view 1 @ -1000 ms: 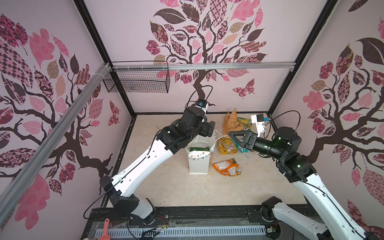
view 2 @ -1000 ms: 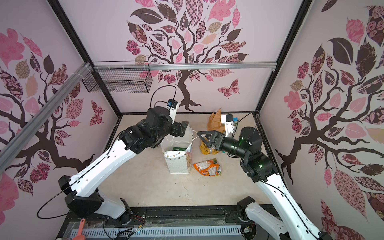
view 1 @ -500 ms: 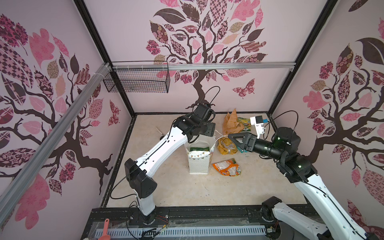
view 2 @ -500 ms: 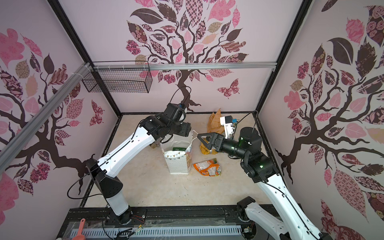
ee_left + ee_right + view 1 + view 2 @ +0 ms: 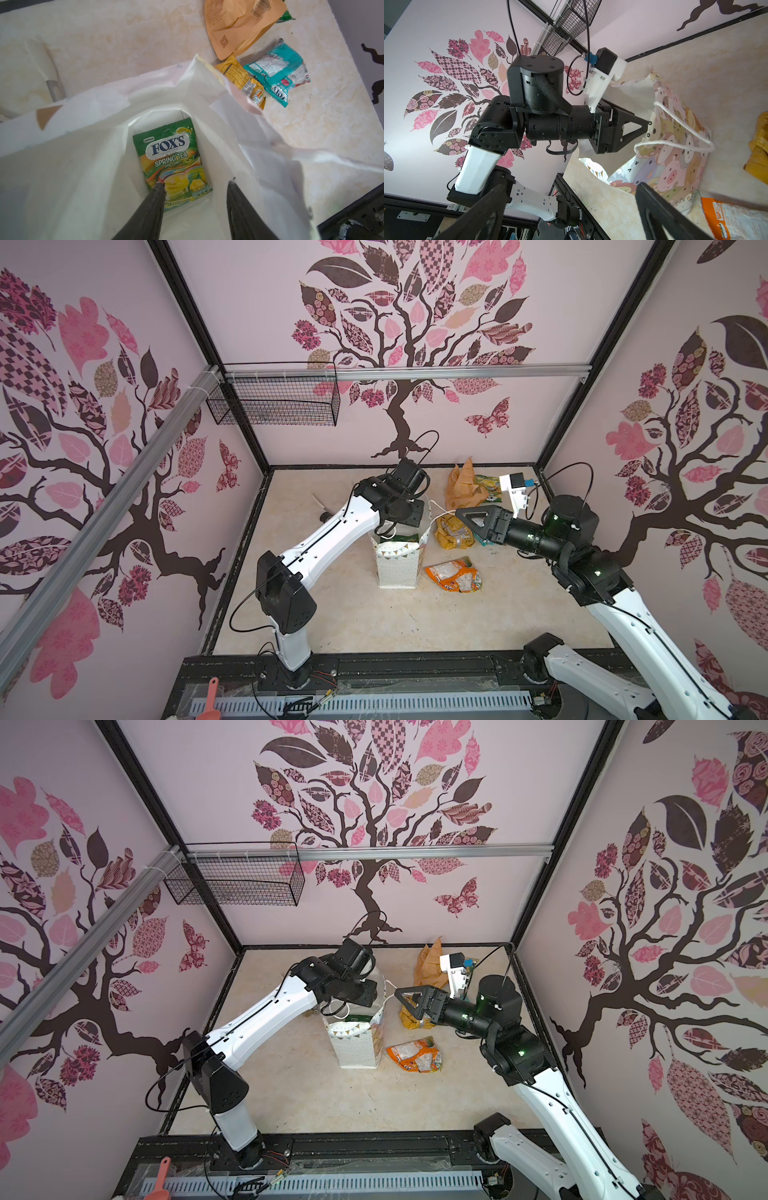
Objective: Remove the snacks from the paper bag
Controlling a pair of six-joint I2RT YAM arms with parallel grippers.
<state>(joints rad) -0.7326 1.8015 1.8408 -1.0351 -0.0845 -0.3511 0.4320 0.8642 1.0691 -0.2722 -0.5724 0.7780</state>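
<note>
Now on what looks like the last snack: green packet (image 5: 172, 164) lies flat at the bottom of the paper bag (image 5: 83, 166). Left gripper (image 5: 195, 184) points down inside the bag, jaws half apart, nothing held. Next it must pinch the packet's edge. Right gripper (image 5: 571, 187) hovers beside the bag, wide open and empty.

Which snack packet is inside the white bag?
The green-and-yellow Spring Tea packet, lying at the bottom of the paper bag. The orange packet, mustard-yellow packet and teal packet lie outside on the table.
</note>
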